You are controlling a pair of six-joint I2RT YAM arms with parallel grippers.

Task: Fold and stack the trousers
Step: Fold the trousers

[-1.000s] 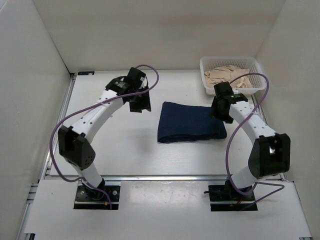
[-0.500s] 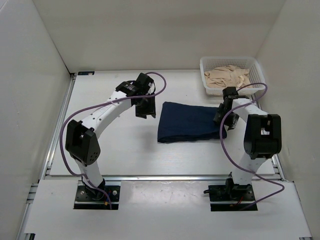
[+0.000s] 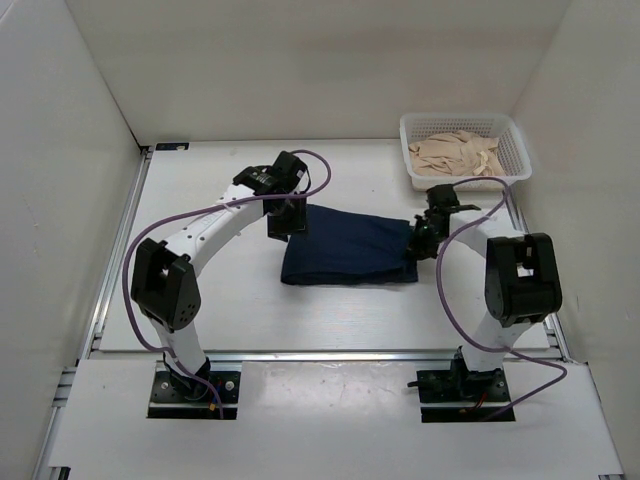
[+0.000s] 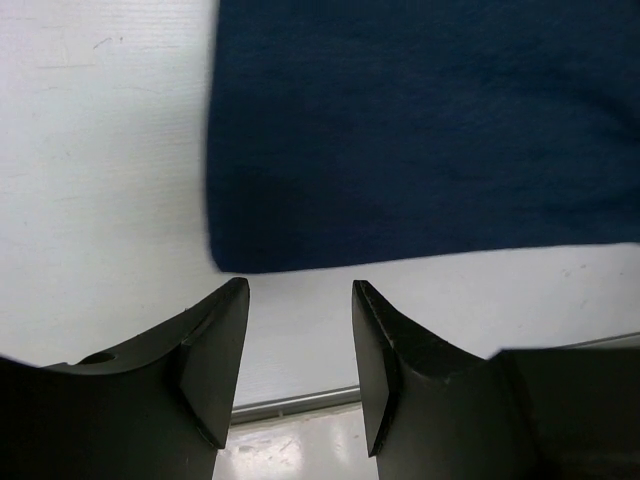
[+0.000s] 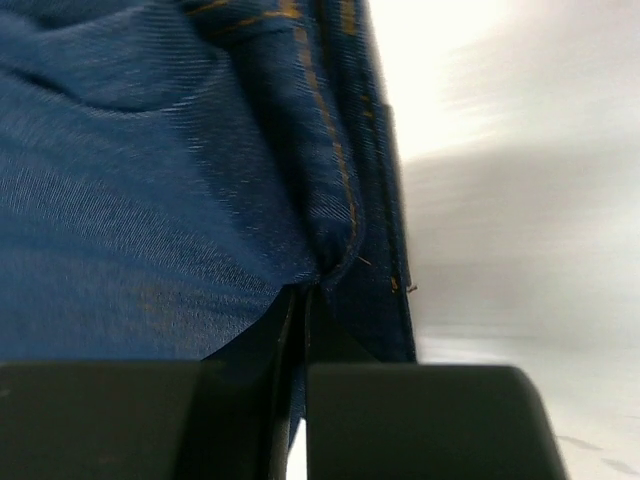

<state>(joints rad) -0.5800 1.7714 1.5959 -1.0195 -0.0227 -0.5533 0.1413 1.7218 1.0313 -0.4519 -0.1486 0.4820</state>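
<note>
The trousers (image 3: 345, 245) lie folded into a dark navy rectangle in the middle of the table. My right gripper (image 3: 418, 240) is at their right edge, shut on a fold of the denim; in the right wrist view the trousers (image 5: 150, 150) bunch at the tips of the right gripper (image 5: 300, 295), beside an orange-stitched seam. My left gripper (image 3: 285, 222) hovers at the far left corner of the trousers, open with nothing between its fingers. Seen from the left wrist, the trousers (image 4: 420, 130) lie just beyond the left gripper (image 4: 300, 290).
A white mesh basket (image 3: 409, 150) stands at the back right with beige cloth (image 3: 455, 152) in it. White walls close in the table on three sides. A metal rail (image 3: 300, 353) runs along the near edge.
The right gripper has closed on the right edge of the trousers and the folded trousers have shifted left. The left gripper has come down to their far left corner, still open.
</note>
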